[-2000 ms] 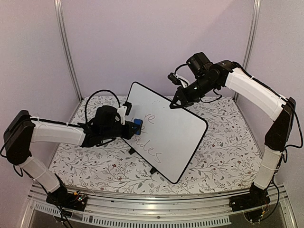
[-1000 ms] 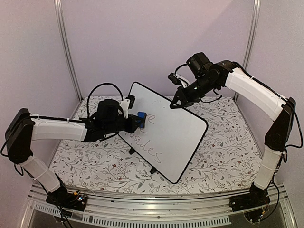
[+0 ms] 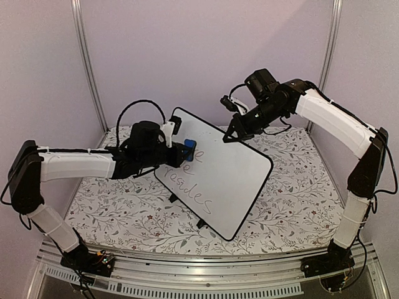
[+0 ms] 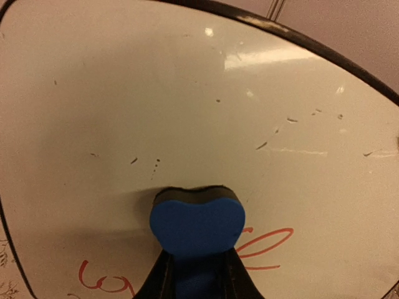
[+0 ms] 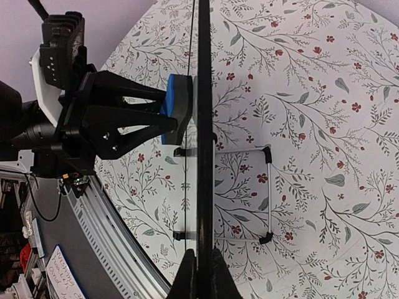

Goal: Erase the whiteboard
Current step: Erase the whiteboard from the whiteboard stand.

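The whiteboard stands leaning back on small black feet near the middle of the tabletop. Its long axis runs slantwise from the rear left towards the near right. It is a smooth, glossy white panel with rounded corners and a thin black rim. A wire stand props it from behind.

The right end effector is clamped on the board's top rim, its fingers together on the thin edge, steadying it.

The left end effector is closed on the eraser, a small block with a blue back and a dark pad. The pad is pressed flat against the board's face in its upper left part.

From the eraser, the handwriting lies just beside it and below, trailing towards the board's lower edge. The area above the pad is bare but for small specks. The left arm is the one placed to wipe. I judge the next strokes should run downwards and along the long axis, across the thin looping script.
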Robot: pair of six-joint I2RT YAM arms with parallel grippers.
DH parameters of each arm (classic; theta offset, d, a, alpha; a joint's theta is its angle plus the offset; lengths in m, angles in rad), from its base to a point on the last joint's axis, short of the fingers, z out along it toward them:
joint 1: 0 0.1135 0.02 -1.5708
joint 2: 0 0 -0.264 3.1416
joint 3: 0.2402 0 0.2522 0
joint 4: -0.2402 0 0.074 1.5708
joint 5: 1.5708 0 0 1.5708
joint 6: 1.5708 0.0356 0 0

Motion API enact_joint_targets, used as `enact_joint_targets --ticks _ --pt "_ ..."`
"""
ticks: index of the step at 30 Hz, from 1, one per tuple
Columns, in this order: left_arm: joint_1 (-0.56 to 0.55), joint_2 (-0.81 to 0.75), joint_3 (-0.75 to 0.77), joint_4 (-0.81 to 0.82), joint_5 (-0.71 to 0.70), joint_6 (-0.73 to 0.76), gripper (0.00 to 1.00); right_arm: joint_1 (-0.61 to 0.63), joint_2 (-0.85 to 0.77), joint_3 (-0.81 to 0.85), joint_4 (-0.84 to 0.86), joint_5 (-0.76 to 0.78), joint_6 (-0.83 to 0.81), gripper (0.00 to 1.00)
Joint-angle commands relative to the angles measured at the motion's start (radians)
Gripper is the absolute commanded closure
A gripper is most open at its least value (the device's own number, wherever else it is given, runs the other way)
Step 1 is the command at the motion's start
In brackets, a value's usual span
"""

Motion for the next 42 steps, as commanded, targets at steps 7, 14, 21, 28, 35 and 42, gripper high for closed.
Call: enact_joint_targets --ticks 7,14,21,28,35,42 --pt "-0.030 0.001 -0.125 0.052 0.024 -0.042 1.00 0.058 -0.015 -0.015 -0.025 -0.077 -0.097 1.00" --pt "-0.032 -0.024 -0.177 0.063 0.017 -0.056 1.00 0.057 -0.017 -0.014 -0.024 -0.076 -0.095 1.00" --pt "-0.032 -0.019 -0.137 0.050 0.015 -0.040 1.00 0.060 -0.017 -0.014 -0.026 -0.076 -0.095 1.00" --pt "-0.031 0.005 -0.025 0.007 0.015 0.001 1.00 0.060 -0.016 -0.014 -0.024 -0.076 -0.095 1.00" --pt "-0.034 0.016 0.003 -0.004 0.026 0.002 1.00 0.060 -0.018 -0.015 -0.025 -0.074 -0.095 1.00" --pt "-0.045 0.003 -0.089 0.028 0.027 -0.032 1.00 0.060 -0.018 -0.014 -0.023 -0.074 -0.095 1.00"
